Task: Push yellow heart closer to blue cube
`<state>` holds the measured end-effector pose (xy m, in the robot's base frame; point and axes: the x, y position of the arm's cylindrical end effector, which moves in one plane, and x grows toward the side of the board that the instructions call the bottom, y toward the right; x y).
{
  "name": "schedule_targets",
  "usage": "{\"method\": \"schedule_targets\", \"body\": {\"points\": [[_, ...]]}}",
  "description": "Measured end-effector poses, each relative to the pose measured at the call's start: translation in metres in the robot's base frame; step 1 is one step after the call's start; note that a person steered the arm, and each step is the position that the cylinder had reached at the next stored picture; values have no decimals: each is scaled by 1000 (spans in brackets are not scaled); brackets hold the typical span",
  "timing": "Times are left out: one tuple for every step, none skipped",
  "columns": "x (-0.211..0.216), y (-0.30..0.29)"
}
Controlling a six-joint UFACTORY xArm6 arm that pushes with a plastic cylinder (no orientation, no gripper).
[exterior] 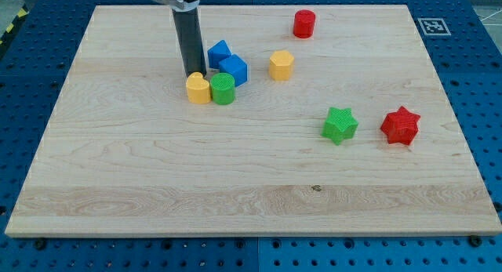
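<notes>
Rod contact is the key relation: my tip (194, 73) sits in the upper left of the frame, touching or just above the top edge of the yellow heart (198, 89), so the heart lies just toward the view's bottom from it. No gripper exists on this rig, only the bare rod, holding nothing. The blue cube (234, 69) is to the heart's upper right, near but apart. A green cylinder (223, 89) touches the heart's right side, standing between heart and cube, and I judge it the main obstacle. A second blue block (219, 52), shape unclear, lies just above the cube. Elsewhere on the wooden surface (157, 194): a yellow hexagonal block (281, 65), red cylinder (304, 23), green star (340, 125) and red star (401, 125), all well apart.
</notes>
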<state>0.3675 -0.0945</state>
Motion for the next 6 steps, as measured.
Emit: {"method": "schedule_targets", "body": {"points": [[-17, -45], [7, -82], [95, -99], [142, -101], [129, -72], [118, -60]]}}
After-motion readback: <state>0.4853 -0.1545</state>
